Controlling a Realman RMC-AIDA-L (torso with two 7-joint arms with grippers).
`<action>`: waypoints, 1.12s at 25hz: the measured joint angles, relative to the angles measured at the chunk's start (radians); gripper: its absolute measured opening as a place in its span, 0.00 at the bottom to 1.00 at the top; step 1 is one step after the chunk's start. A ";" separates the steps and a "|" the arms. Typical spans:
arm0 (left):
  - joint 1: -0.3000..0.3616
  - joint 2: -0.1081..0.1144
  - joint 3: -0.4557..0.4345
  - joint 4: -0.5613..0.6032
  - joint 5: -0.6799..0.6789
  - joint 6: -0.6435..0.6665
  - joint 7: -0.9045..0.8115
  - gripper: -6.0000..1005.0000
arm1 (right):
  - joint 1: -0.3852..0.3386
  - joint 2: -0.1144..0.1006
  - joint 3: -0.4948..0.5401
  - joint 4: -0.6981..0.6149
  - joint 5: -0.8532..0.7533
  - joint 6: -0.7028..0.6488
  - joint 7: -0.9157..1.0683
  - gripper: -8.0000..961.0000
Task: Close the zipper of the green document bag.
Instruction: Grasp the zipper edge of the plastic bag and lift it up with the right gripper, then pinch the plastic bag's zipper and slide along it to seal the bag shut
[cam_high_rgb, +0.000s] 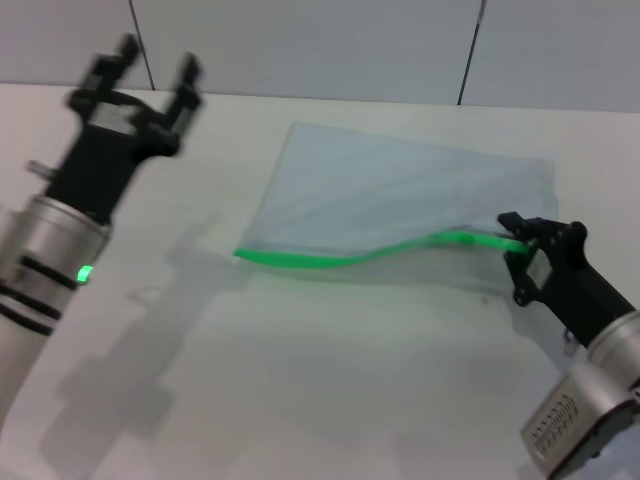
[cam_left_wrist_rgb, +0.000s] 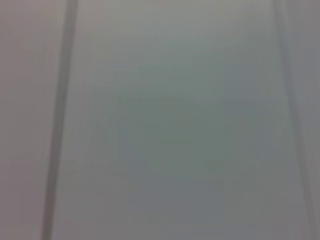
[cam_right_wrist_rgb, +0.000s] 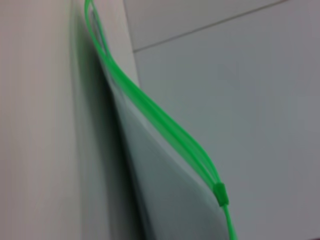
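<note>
The green document bag (cam_high_rgb: 400, 195) lies on the white table, its pale translucent body fanning toward the back. Its zipper (cam_high_rgb: 330, 260) is a bright green strip along the near edge, curving upward at the right end. My right gripper (cam_high_rgb: 517, 250) is shut on that right end, holding it slightly off the table. In the right wrist view the zipper (cam_right_wrist_rgb: 150, 112) runs away in a curve, with the small slider (cam_right_wrist_rgb: 220, 194) close to the camera and the bag (cam_right_wrist_rgb: 165, 200) below it. My left gripper (cam_high_rgb: 157, 68) hangs open in the air at the far left, well apart from the bag.
The white table (cam_high_rgb: 300, 380) stretches in front of the bag. A grey panelled wall (cam_high_rgb: 320, 40) stands behind. The left wrist view shows only a blurred grey surface.
</note>
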 joint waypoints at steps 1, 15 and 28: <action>-0.007 0.000 0.000 -0.002 0.028 -0.010 0.022 0.67 | 0.007 0.000 -0.002 -0.008 0.000 0.000 0.001 0.06; -0.067 -0.006 0.025 -0.064 0.313 -0.118 0.347 0.67 | 0.061 -0.003 -0.006 -0.078 -0.006 -0.002 0.008 0.06; -0.107 -0.010 0.119 -0.121 0.329 -0.218 0.586 0.67 | 0.070 -0.001 -0.019 -0.095 -0.007 -0.003 0.008 0.06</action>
